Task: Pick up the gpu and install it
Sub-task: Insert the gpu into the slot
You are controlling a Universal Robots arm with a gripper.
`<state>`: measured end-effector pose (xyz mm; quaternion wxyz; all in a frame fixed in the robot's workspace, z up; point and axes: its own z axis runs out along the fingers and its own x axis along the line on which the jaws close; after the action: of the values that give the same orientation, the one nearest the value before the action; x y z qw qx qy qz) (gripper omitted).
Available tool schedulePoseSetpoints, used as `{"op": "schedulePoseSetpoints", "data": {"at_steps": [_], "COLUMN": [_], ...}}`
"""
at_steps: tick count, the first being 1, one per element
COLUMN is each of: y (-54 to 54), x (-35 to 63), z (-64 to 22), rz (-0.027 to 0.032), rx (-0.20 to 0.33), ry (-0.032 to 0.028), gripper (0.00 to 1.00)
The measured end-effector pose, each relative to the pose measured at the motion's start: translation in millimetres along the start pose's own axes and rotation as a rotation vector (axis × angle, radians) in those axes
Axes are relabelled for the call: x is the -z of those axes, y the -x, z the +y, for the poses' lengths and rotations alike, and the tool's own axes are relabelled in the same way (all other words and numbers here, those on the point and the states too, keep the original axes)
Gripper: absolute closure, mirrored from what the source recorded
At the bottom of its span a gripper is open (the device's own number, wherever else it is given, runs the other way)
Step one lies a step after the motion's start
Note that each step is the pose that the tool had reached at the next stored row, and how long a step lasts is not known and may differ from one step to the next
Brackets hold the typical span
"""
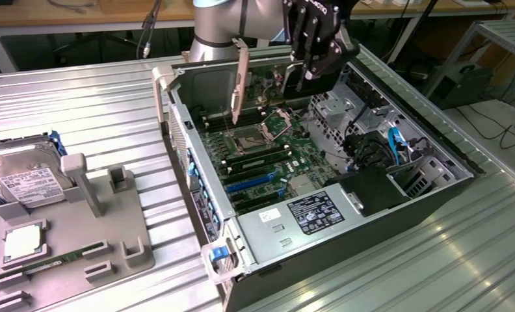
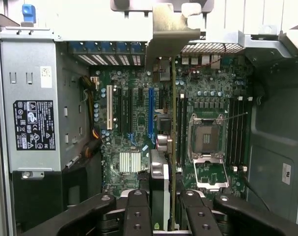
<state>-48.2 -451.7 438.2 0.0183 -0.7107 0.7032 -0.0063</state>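
Pickup done, install pending: I'm pinching the gpu (image 2: 164, 172) edge-on in my end effector (image 2: 166, 216), holding it above the motherboard (image 1: 266, 156) inside the open PC case (image 1: 181, 130), its bracket toward the rear, not yet seated in a slot.

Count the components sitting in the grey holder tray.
3: hard drive at the far end, silver chip in the middle, memory stick nearest the camera; others may be cut off.

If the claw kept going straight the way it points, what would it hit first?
The gpu in the claw leads, so probably the motherboard near the CPU socket; depth is unclear.
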Motion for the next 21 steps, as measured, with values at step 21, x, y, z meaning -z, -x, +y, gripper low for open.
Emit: {"op": "schedulePoseSetpoints", "data": {"at_steps": [21], "y": [-0.1], "x": [-8.1], "z": [-0.2], "rz": [0.0001], "rx": [0.000], "ry": [0.0000], "gripper": [0.72]}}
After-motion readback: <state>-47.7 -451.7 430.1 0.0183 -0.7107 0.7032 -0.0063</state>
